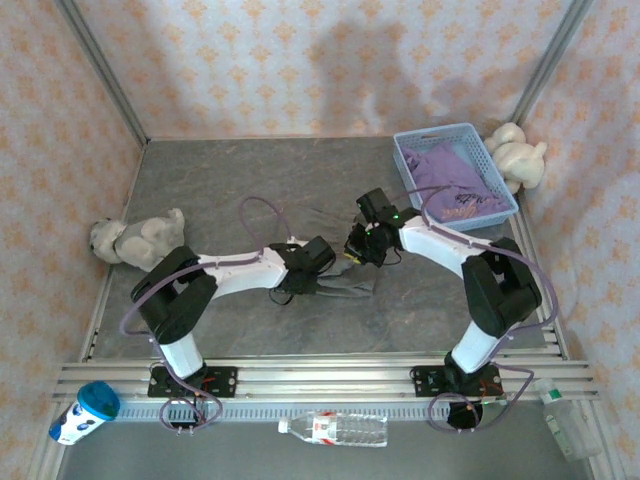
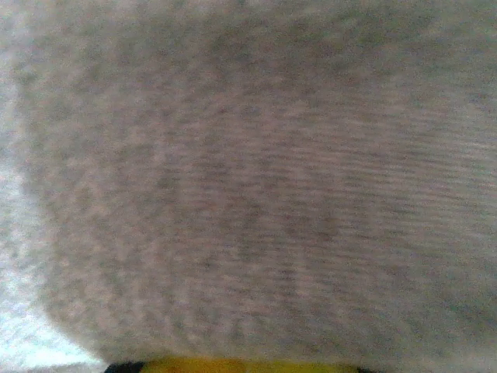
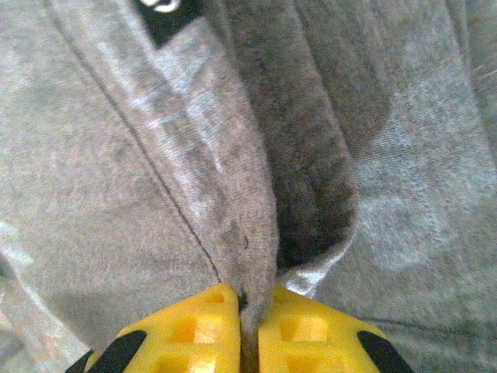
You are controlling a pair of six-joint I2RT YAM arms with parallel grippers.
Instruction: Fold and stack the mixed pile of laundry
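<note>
Top view of a grey, stone-patterned surface [image 1: 230, 190] inside a booth with pale floral walls. Two white and black robot arms reach from the near edge toward the centre. A small, soft grey-olive garment [image 1: 352, 285] lies crumpled at the centre of the surface, under both arms' ends.

The left tool [image 1: 308, 284] rests on the garment's 9 o'clock side. Its jaws are together. Its wrist camera sits so near the blurred grey cloth that a grip on it cannot be told.

The right tool [image 1: 355, 255] meets the garment at its 12 o'clock edge. In the right wrist view, its two yellow fingers [image 3: 202, 326] stand nearly together, pinching a raised fold of the grey cloth between them.

At 2 o'clock, well apart from the garment, a light blue plastic mesh basket [image 1: 403, 160] holds a large lavender-purple T-shirt [image 1: 455, 185], bunched up. A beige-grey plush toy animal [image 1: 518, 155] sits just beside the basket at its 3 o'clock side. Another plush toy [image 1: 135, 240] lies at 9 o'clock by the left wall. A clear plastic water bottle [image 1: 335, 428] lies at 6 o'clock, below the arm bases.
</note>
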